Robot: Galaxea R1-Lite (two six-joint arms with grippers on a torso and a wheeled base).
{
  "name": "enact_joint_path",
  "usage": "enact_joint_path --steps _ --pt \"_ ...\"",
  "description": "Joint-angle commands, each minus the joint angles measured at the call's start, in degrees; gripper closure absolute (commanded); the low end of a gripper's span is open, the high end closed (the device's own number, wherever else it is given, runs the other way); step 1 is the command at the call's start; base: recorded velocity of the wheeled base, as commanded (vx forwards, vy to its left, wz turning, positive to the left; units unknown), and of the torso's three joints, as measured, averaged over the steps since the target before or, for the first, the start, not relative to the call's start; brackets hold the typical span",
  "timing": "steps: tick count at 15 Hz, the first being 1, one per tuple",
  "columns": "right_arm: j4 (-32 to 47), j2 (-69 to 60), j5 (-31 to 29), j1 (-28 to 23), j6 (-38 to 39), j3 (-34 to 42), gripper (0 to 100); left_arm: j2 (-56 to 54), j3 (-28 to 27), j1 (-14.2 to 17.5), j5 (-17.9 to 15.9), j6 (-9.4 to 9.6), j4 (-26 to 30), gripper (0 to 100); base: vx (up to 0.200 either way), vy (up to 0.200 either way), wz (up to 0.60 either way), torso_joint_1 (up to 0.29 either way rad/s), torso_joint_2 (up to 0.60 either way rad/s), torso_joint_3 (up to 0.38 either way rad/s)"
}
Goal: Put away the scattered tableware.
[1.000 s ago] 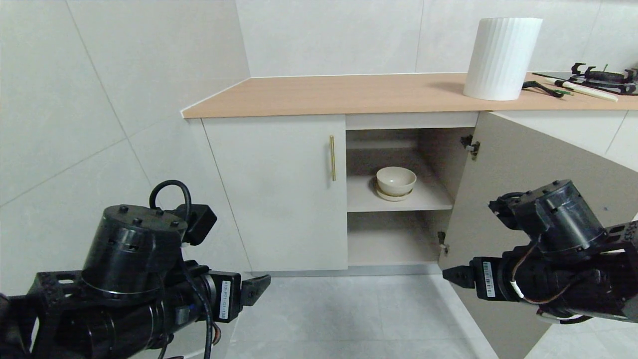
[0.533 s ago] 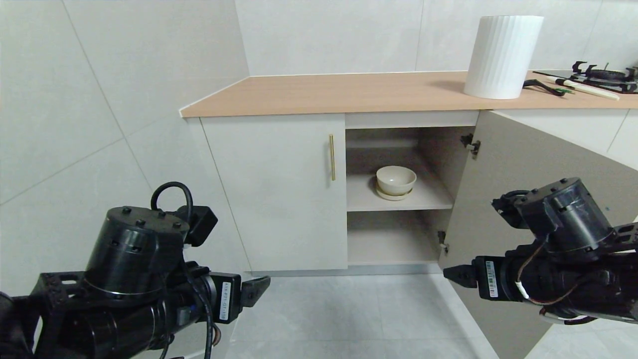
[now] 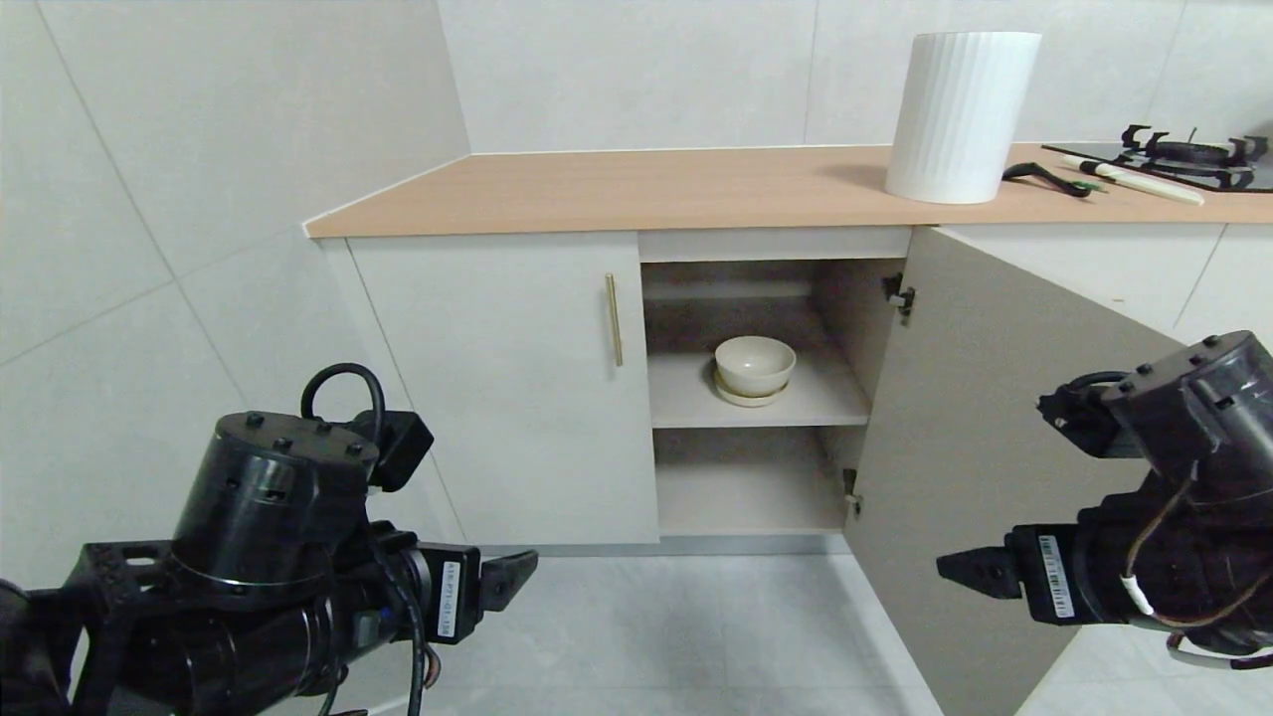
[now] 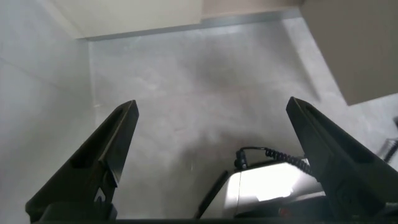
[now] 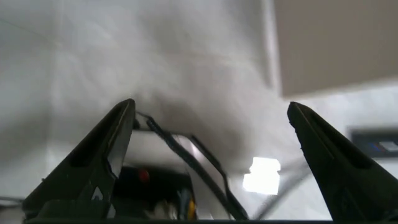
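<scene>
One bowl [image 3: 755, 364] sits on a small plate [image 3: 744, 399] on the upper shelf [image 3: 686, 403] of the cabinet [image 3: 776, 244]. The cabinet's right door [image 3: 975, 447] is swung wide open and its left door [image 3: 497, 388] is shut.

Over the last second the bowl, shelf and countertop [image 3: 617, 189] have all slid together toward the left of the head view. That means the camera has turned rightward, and the tableware itself has not stirred. The right gripper [image 5: 210, 106] has drifted rightward and a little lower in that view, against the scene's slide, so that arm has really moved. The left gripper [image 4: 211, 106] keeps its place in the picture. Both claws are spread wide and empty, and each hangs over the floor tiles [image 3: 696, 626], well apart from the cabinet.

By my reading, this bowl and plate are already put away. The turn favours the far end of the countertop, where a white ribbed container [image 3: 960, 114] stands and a few utensils [image 3: 1129, 179] lie beside the stove [image 3: 1188, 154]. Those may be the next pieces, or the open door may be due for closing.

As for writing, white stickers [image 3: 447, 600] with a barcode and fine print sit on each gripper's body, and the print is too small to make out.
</scene>
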Motion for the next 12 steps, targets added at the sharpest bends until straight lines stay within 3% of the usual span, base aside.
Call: enact_joint_path --steps 1,3,7,9,12 --pt "4.75 -3.14 -0.06 0.01 -0.06 -3.16 0 -0.02 -0.05 0.02 0.03 -0.03 -0.03 0 0.0 -0.2 0.0 0.002 0.01 0.002" --pt "11.35 -3.76 -0.23 -0.51 -0.15 -6.24 0 0.07 0.04 0.02 -0.05 -0.03 -0.03 0 0.0 -0.2 0.0 0.005 0.0 0.005" --pt "16.97 -5.43 -0.23 -5.87 -5.07 -7.56 0 -0.02 0.04 0.02 0.03 -0.03 -0.03 0 0.0 -0.2 0.0 0.001 0.0 0.002" --pt "19.17 -6.48 -0.32 -8.34 -6.65 -8.7 0 -0.02 0.04 0.02 -0.05 -0.03 -0.03 0 0.0 0.0 0.0 0.0 0.0 0.0" --pt "18.55 -6.13 0.12 -21.78 -13.77 -9.93 0 -0.11 0.12 0.02 -0.05 -0.03 -0.03 0 0.0 0.0 0.0 0.0 0.0 0.0"
